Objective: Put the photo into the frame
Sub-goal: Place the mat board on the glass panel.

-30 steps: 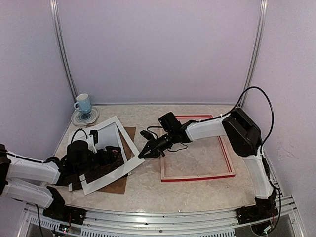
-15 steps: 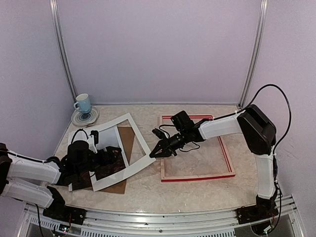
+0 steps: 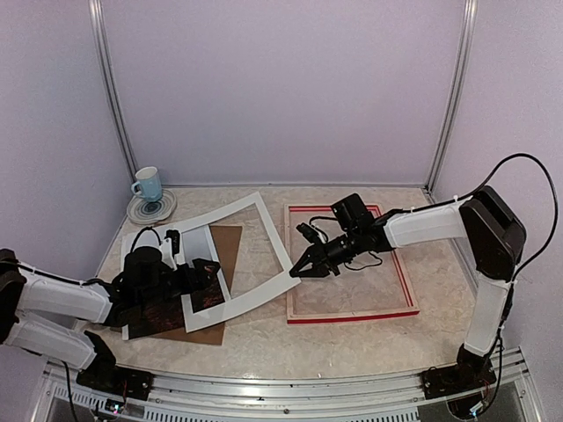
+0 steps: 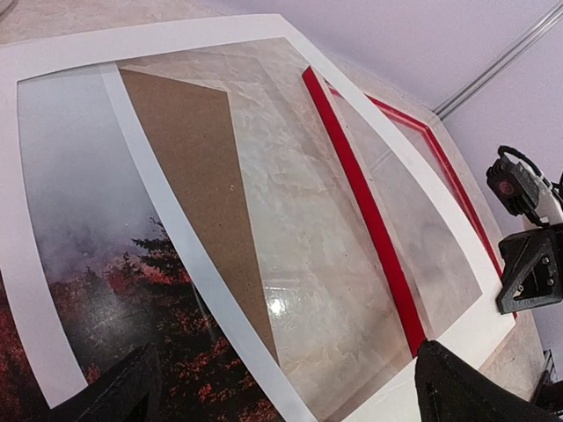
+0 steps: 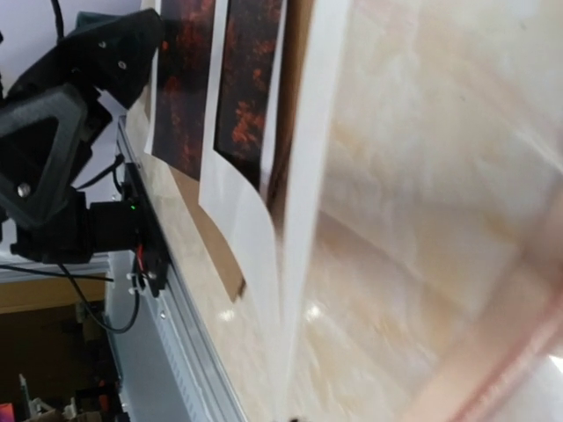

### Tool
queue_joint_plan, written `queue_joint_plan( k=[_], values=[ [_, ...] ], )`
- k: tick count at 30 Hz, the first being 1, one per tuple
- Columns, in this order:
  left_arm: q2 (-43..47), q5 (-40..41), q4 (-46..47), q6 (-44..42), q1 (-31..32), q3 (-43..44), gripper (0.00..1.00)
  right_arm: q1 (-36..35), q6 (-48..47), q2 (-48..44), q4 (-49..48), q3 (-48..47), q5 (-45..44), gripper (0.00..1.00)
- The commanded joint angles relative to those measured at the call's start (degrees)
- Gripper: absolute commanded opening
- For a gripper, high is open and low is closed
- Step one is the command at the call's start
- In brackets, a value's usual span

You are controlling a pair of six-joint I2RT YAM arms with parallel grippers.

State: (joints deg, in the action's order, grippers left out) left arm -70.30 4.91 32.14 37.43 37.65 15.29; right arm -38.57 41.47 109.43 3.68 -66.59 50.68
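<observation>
In the overhead view the photo (image 4: 114,303) lay face up at 8 o'clock on the table, over the brown backing board (image 3: 230,246). The white mat (image 3: 274,242) partly covered it and tilted up toward 3 o'clock. The frame (image 3: 352,316) lay at 3 o'clock with no photo in it. In my judgement you risked two faults. The mat's low edge, resting across the print, could drag or crease it if pulled further. The raised corner, reaching the frame's left bar, could snag there and shove the frame askew. Your left gripper (image 3: 201,274) stood at full spread low over the photo, gripping nothing; whether it touched the print I could not tell. Your right gripper (image 3: 302,272) was clamped tight on the mat's corner, just beside the frame's left bar.
</observation>
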Motion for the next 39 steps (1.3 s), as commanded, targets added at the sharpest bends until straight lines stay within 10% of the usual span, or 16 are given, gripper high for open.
queue_joint_plan(
  k=[1,39],
  values=[
    [-0.5,-0.6,1.2,-0.9,-0.4,1.2,0.99,1.9,-3.0,-4.8,3.3,3.0,-2.8,0.0],
    [-7.3,-2.8,5.6,-0.5,-0.4,2.5,0.99,19.0,-17.1,-26.8,24.9,21.6,-14.0,0.0]
  ],
)
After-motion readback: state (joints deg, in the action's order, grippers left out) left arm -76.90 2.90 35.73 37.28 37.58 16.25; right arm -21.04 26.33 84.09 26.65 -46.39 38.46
